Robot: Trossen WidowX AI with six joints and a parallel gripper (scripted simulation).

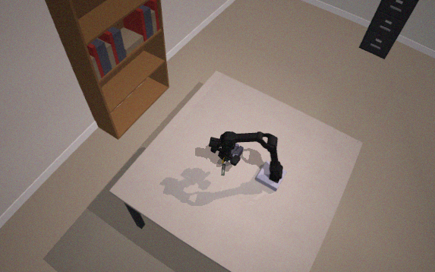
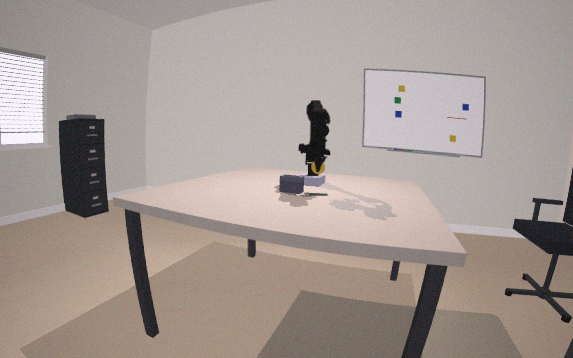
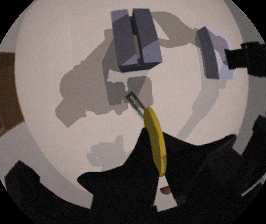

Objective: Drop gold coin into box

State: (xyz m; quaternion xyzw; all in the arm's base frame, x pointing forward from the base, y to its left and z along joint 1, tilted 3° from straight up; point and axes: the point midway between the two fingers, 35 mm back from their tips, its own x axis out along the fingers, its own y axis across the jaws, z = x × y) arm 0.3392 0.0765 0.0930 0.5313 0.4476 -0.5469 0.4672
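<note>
The gold coin [image 1: 223, 162] [image 2: 317, 172] [image 3: 150, 119] is pinched between the black fingers of my gripper [image 2: 319, 164] [image 3: 147, 130]. The gripper is shut on it. The coin is raised clear above the table, roughly on edge, seen nearly edge-on in the wrist view. The thin dark-green holder [image 1: 222, 170] [image 2: 319, 194] [image 3: 130, 94] lies on the table below it, empty. The closed grey box [image 1: 238, 151] [image 2: 291, 185] [image 3: 123, 46] stands beside the holder, partly hidden by the arm in the top view. Its lid slot [image 3: 137, 42] runs nearly up and down in the wrist view.
The arm's pale lilac base plate [image 1: 266, 182] [image 2: 319, 180] [image 3: 210, 57] sits on the table [image 1: 291, 228] [image 2: 193, 215], with the arm arching from it. Arm shadows fall around the box and holder. A bookcase [image 1: 108, 102] stands beyond the table.
</note>
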